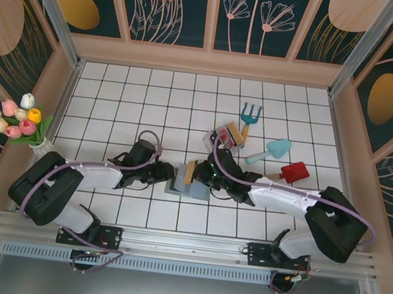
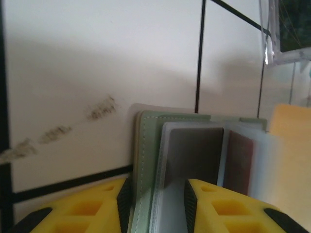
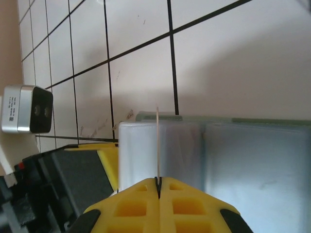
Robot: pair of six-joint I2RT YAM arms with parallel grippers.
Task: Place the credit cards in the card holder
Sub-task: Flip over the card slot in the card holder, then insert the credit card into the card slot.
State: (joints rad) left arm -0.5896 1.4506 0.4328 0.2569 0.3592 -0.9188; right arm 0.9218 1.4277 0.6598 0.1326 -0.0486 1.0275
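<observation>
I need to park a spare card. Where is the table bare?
Bare: the far-left tiles between the left wall and the clear tray, plus the back row. Crowded: the middle, where the left end effector is at the wallet and the right end effector grips a tan card; toy tools fill the right.

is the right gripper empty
No, the right gripper pinches a thin card, seen edge-on, between its shut fingers.
</observation>
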